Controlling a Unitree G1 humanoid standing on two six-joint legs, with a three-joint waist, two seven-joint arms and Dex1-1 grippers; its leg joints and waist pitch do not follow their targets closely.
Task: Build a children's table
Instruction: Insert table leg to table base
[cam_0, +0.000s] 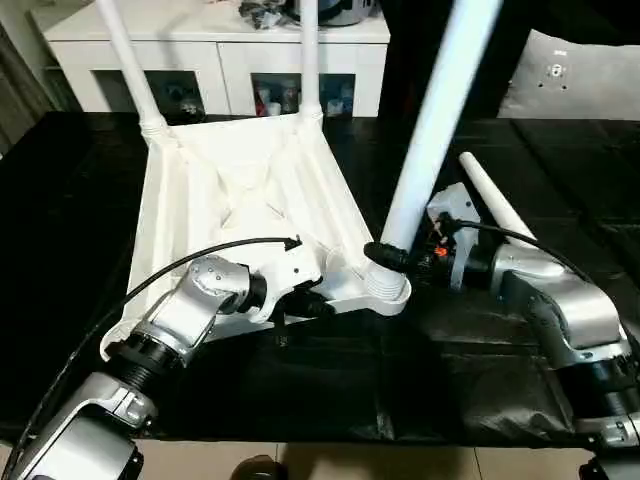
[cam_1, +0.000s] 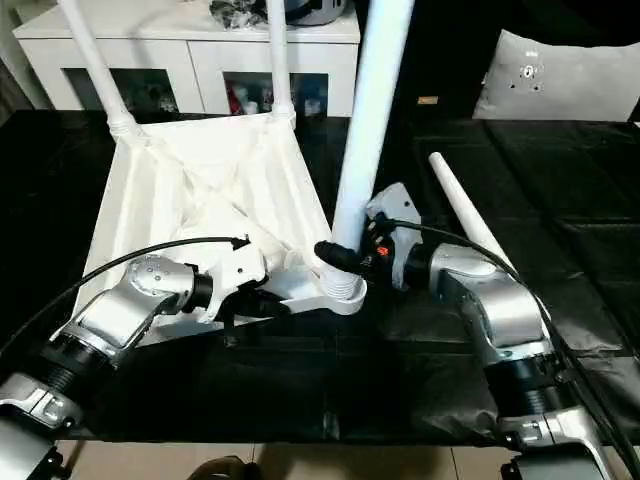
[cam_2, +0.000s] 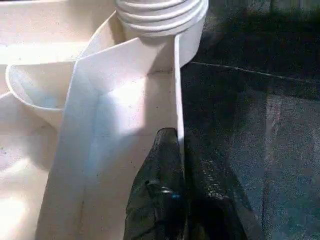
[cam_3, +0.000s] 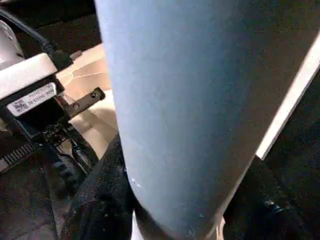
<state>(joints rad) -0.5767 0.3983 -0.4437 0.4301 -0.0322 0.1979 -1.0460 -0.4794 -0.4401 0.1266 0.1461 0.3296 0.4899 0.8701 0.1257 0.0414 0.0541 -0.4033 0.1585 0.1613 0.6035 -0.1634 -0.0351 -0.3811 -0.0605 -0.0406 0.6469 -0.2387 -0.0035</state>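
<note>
A white cabinet stands behind the black work table.

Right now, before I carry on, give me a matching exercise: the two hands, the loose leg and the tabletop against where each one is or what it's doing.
Things:
1. left hand
2. right hand
3. loose leg
4. tabletop

States:
A. lying flat on the black work table
B. underside up, two legs standing in its far corners
C. clamped on the tabletop's near edge wall
D. gripping the upright leg just above the near corner socket

Pairs: 1-C, 2-D, 3-A, 4-B
</note>
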